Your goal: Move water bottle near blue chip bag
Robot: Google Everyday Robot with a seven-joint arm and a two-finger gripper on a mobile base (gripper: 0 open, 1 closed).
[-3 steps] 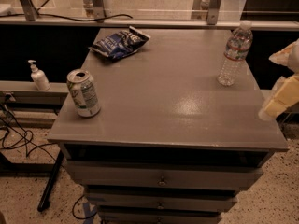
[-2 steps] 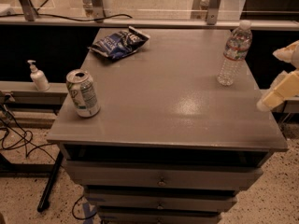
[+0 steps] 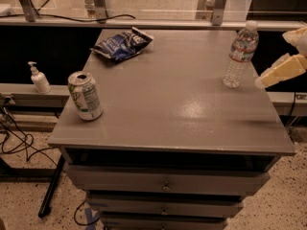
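Water bottle [image 3: 240, 54] stands upright near the desk's [image 3: 158, 119] far right corner, untouched and well apart from the blue chip bag [image 3: 122, 44], which lies across at the far left corner. By my reading, nothing of the task is done yet: the bottle has to be grasped, carried leftward across the bare middle of the top, and set down just beside the bag.

The tool [image 3: 278, 56] hangs at the right edge of the view, off the desk's right side and near the bottle without touching it. Its two pale yellowish prongs look spread, with a dark gap between them and nothing held.

The bottle is clear ribbed plastic with a white cap and a red-and-white label band; it is slim and probably light, so likely easy to tip. The bag is crumpled dark blue foil with white lettering, lying flattish. A green-and-white soda can [image 3: 85, 96], its top opened, stands near the front left. The desk top is smooth grey with a dull sheen, over drawers [image 3: 165, 186].
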